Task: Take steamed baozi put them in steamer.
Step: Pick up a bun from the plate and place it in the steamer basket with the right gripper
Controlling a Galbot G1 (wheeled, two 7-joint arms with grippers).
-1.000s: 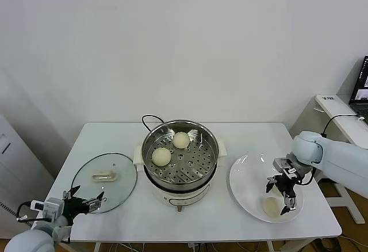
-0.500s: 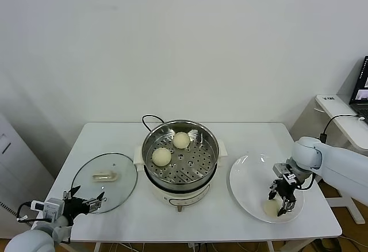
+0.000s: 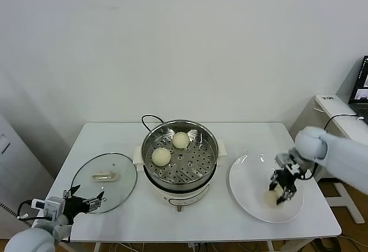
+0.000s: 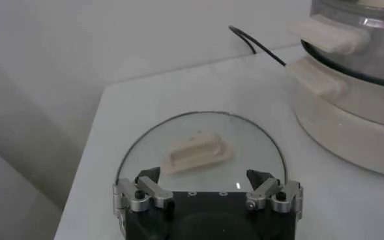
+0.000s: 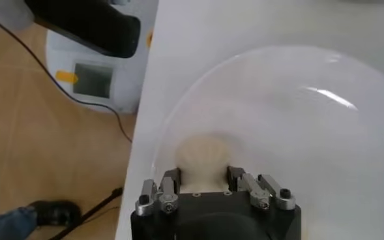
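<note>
R gripper (image 3: pixel 282 190) jaws closed round baozi (image 5: pixel 203 155), over plate (image 3: pixel 248 174)

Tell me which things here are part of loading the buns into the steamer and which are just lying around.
Job:
right gripper, around a plate bun
steamed baozi: two at the plate, two in the steamer
steamer
white plate

Lying about:
glass lid
left gripper, parked by the lid

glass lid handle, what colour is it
Cream-white: the handle on the glass lid, clearest in the left wrist view.
</note>
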